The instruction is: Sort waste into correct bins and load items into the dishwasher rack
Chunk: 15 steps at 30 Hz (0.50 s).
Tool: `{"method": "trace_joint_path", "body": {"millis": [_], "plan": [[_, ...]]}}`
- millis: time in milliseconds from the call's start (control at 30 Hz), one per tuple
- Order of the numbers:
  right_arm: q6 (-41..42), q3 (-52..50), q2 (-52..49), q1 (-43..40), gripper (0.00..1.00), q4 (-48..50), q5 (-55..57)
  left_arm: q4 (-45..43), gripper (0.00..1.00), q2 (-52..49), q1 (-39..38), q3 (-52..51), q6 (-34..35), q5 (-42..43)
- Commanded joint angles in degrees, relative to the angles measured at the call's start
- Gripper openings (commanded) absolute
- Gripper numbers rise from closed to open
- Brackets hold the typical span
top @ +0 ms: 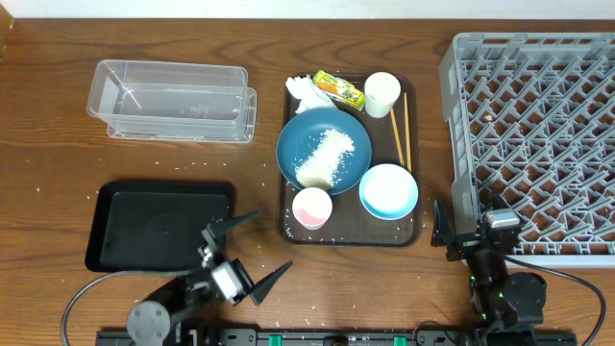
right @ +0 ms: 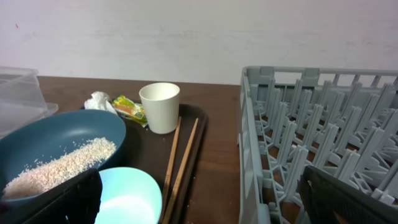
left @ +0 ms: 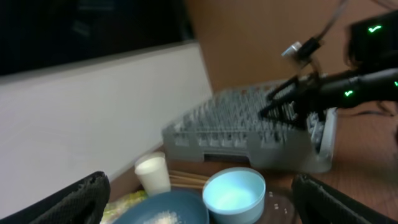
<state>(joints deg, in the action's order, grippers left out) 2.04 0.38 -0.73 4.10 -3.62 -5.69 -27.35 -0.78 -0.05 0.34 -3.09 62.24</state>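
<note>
Left gripper [top: 255,250] and right gripper [right: 199,177] wide open, holding nothing, rice [top: 325,157] on dark blue plate [top: 302,133], plate on brown tray [top: 352,227]

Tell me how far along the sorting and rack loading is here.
Nothing looks done: the dishwasher rack, black tray and clear tub hold nothing. Nothing is in hand; left gripper and right gripper are open and empty. Remaining: rice on the dark blue plate, napkin, wrapper, white cup, chopsticks, light blue bowl and pink cup, all on the brown tray.
</note>
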Motion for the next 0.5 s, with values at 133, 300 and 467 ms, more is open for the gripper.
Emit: {"method": "trace_joint_path", "body": {"millis": [133,300,467], "plan": [[-1.0,-0.1,0.3,-0.7,0.99,-0.2,0.3,-4.2,0.96,0.2,0.2,-0.1,0.7,2.7],[-1.0,-0.1,0.3,-0.7,0.99,-0.2,0.3,-4.7,0.96,0.2,0.2,-0.1,5.5,-0.3],[-1.0,-0.1,0.3,-0.7,0.99,-0.2,0.3,-4.7,0.96,0.2,0.2,1.9,11.4,-5.2]]}}
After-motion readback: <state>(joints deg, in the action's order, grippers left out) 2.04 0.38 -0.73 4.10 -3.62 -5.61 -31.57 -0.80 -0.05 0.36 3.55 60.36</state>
